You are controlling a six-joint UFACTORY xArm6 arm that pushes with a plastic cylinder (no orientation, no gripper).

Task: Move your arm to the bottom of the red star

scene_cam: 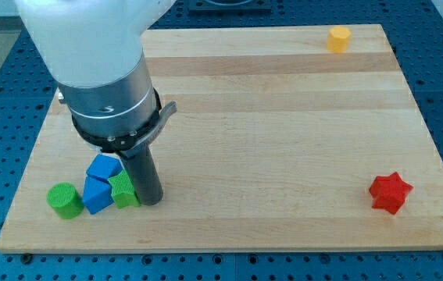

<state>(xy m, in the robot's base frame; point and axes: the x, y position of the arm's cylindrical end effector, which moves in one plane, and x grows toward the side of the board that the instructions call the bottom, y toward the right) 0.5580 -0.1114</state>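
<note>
The red star [390,192] lies near the board's right edge, toward the view's bottom. My tip [151,201] rests on the board at the view's lower left, far to the left of the red star. It touches the right side of a small green block [123,190]. To the left of that block sit two blue blocks, one upper [103,166] and one lower [96,194], and a green cylinder [64,200].
A yellow hexagonal block [338,38] sits near the board's top edge at the view's right. The wooden board [268,117] lies on a blue perforated table. The arm's large grey and white body hangs over the view's upper left.
</note>
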